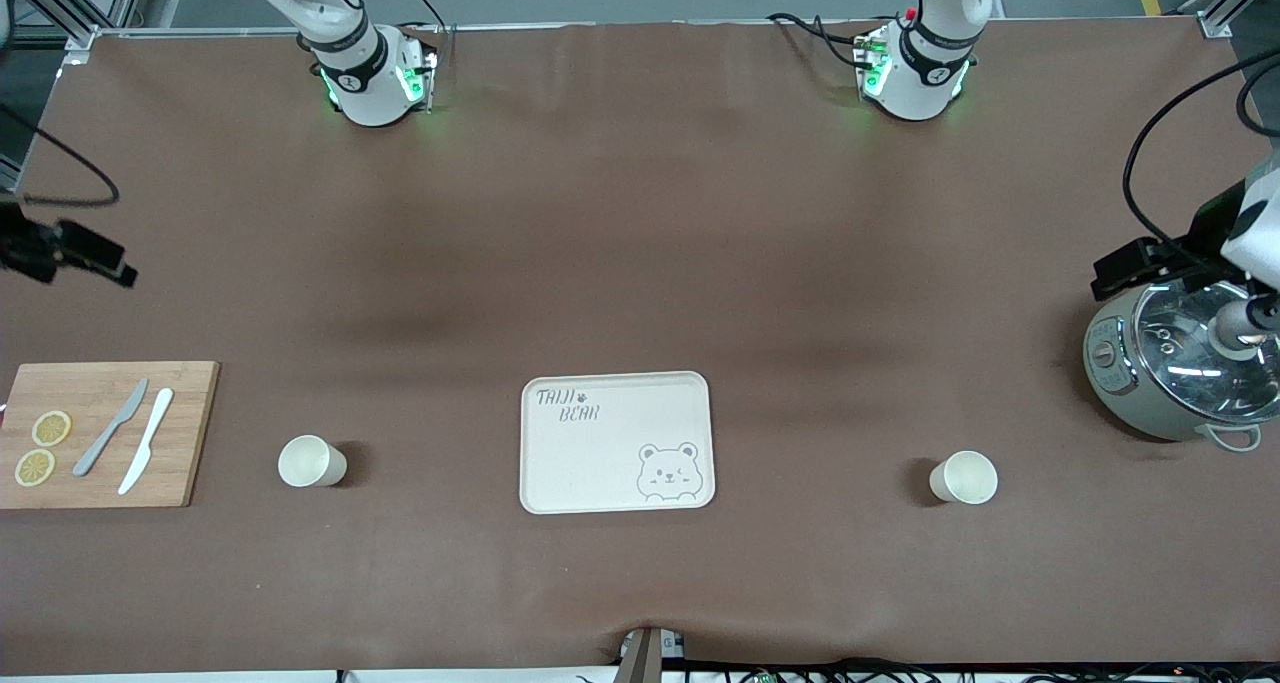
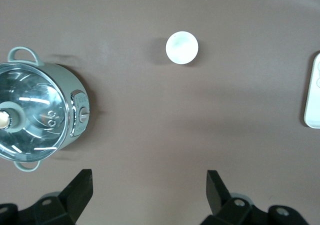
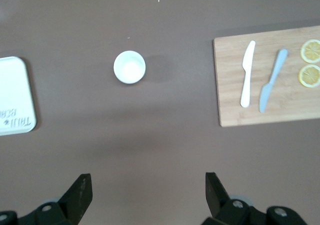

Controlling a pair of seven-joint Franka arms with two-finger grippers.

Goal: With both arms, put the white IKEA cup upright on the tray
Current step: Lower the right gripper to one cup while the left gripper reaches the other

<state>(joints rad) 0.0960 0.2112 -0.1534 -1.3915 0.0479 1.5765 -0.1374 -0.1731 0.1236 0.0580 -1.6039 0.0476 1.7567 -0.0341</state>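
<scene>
Two white cups stand upright on the brown table, one on each side of the tray. One cup [image 1: 312,461] is toward the right arm's end and also shows in the right wrist view [image 3: 129,67]. The other cup [image 1: 965,478] is toward the left arm's end and also shows in the left wrist view [image 2: 182,47]. The cream tray [image 1: 600,463] lies between them with nothing on it. My left gripper [image 2: 149,177] is open and empty, high over the table near the pot. My right gripper [image 3: 148,180] is open and empty, high over the table near the cutting board.
A wooden cutting board [image 1: 190,433] with two knives and two lemon slices lies at the right arm's end. A grey pot with a glass lid [image 1: 1180,373] stands at the left arm's end. The tray's edge shows in both wrist views [image 2: 314,92] [image 3: 15,95].
</scene>
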